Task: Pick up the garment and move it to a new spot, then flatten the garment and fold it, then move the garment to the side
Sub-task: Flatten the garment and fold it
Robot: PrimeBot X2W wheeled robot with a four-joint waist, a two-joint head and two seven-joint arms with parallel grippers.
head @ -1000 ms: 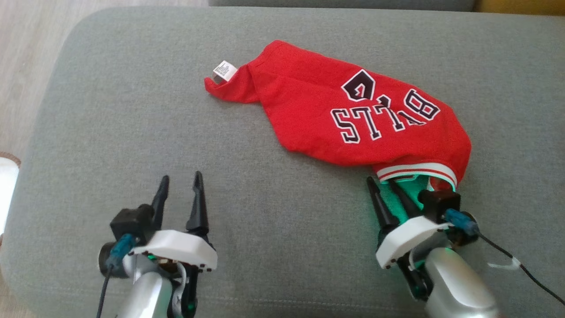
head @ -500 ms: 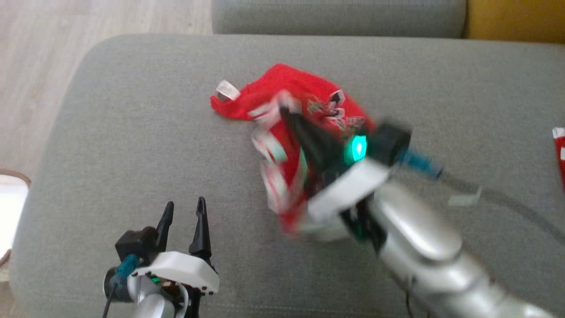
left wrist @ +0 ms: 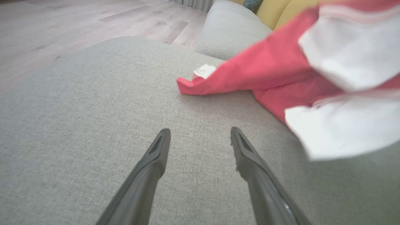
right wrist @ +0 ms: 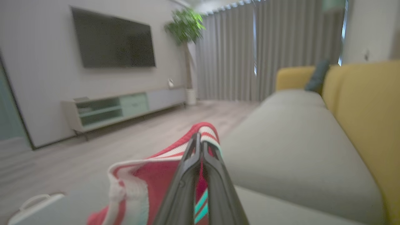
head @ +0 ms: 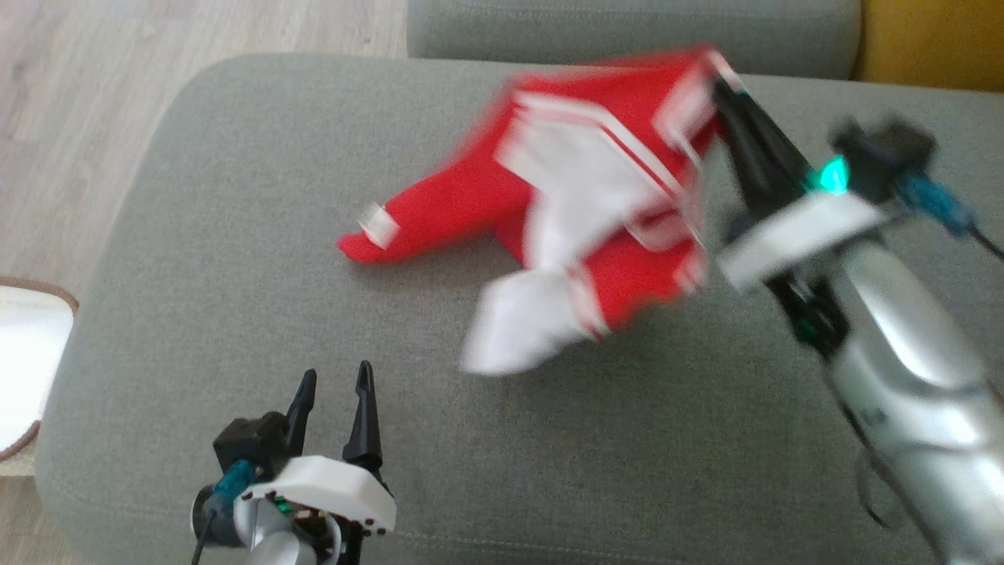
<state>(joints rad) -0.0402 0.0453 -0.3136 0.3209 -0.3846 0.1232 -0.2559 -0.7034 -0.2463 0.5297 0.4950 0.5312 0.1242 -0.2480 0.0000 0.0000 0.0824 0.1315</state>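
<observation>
The garment (head: pixel 471 208) is a red jersey with white panels and striped trim, blurred by motion. It hangs stretched from its raised far right corner down to a tail with a white tag resting on the grey cushion (head: pixel 235 235). My right gripper (head: pixel 720 82) is shut on the striped trim at that raised corner; in the right wrist view the fingers (right wrist: pixel 190 168) are pressed together over the trim of the garment (right wrist: pixel 147 170). My left gripper (head: pixel 333 386) stands open near the cushion's front left, apart from the garment (left wrist: pixel 265 68), with nothing between its fingers (left wrist: pixel 156 159).
A wooden floor (head: pixel 70 94) lies to the left of the cushion, with a white object (head: pixel 20 353) at the left edge. A second grey cushion (head: pixel 627 31) and a yellow sofa (head: pixel 933 39) lie behind. The right wrist view shows a TV cabinet (right wrist: pixel 125 107) across the room.
My right gripper shut on the garment's striped hem, lifted it and swung it up toward the far right. The garment turned over and shows white panels. The camera shifted; the left gripper held still.
</observation>
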